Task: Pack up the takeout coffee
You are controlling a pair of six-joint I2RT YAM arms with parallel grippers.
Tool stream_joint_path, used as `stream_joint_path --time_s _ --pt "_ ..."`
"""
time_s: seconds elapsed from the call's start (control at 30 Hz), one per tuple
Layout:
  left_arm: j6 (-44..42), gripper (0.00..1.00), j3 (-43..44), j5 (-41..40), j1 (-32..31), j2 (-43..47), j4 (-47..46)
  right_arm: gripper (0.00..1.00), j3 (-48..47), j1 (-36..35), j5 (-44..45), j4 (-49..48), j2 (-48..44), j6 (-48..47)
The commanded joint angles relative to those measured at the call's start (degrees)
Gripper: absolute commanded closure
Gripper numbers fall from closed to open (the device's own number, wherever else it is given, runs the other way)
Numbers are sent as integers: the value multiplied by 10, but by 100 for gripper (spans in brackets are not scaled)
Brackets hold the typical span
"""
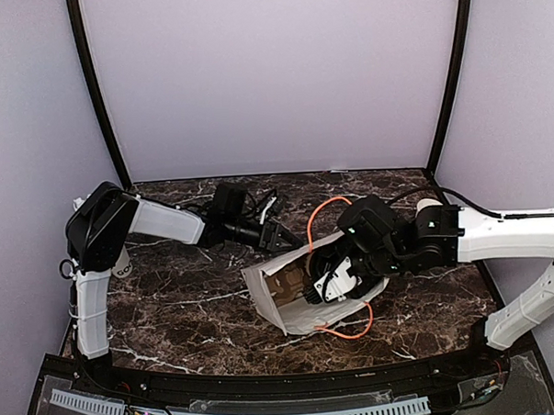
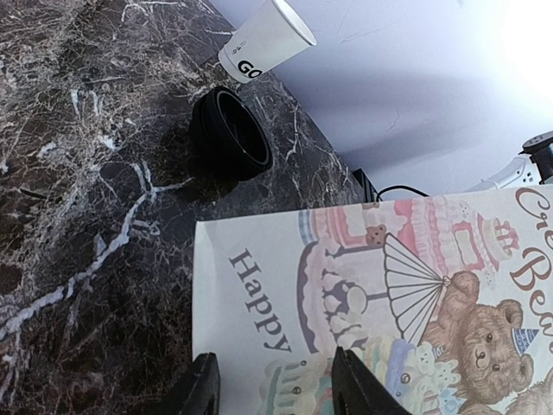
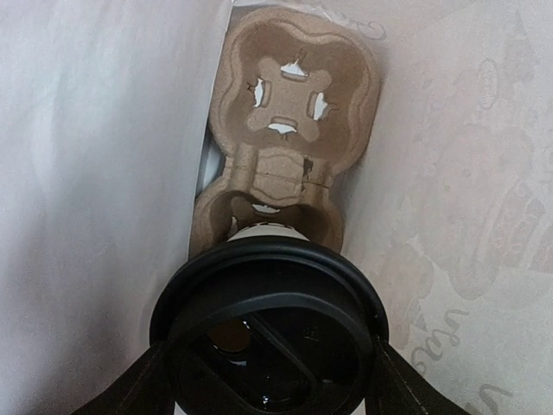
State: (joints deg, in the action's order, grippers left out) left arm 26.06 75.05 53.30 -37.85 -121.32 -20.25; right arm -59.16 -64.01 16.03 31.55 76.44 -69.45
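Black-lidded takeout coffee (image 3: 270,337) inside paper bag (image 1: 259,284), above cardboard carrier (image 3: 294,95) | right fingers (image 3: 143,389) clamp it | left fingers (image 2: 200,389) half-apart, empty | risk: cup misses carrier socket, tips, spills.

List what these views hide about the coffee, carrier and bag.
- Coffee body: right wrist view, hidden under its own lid; top view, behind the right arm.
- Carrier near slot: right wrist view, the lid covers it, so seating cannot be judged.
- Bag lettering: left wrist view, cut off by the right edge.
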Motion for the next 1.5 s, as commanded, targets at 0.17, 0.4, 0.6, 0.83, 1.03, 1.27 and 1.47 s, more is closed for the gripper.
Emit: stream_joint_path --time_s 0.17,0.4,0.6,0.83,1.03,1.27,1.47 --pt "9 54 -7 27 -5 -12 -28 54 -5 5 31 -40 23 4" --pt "11 55 -7 33 -7 -15 -30 54 -5 9 26 -60 27 0" --pt "3 56 -3 35 -12 -15 -17 54 -4 20 0 -70 30 -4" --pt "0 56 -2 39 -12 -18 -14 54 1 28 -27 -85 19 -20" --pt "1 56 1 40 -13 -21 -13 54 2 29 -23 -83 9 -38" --pt "0 56 4 40 -12 -23 -7 54 -10 27 -32 -57 -7 -54" --pt "-1 56 5 39 -13 -23 -3 54 -5 26 -40 -54 -13 -57"
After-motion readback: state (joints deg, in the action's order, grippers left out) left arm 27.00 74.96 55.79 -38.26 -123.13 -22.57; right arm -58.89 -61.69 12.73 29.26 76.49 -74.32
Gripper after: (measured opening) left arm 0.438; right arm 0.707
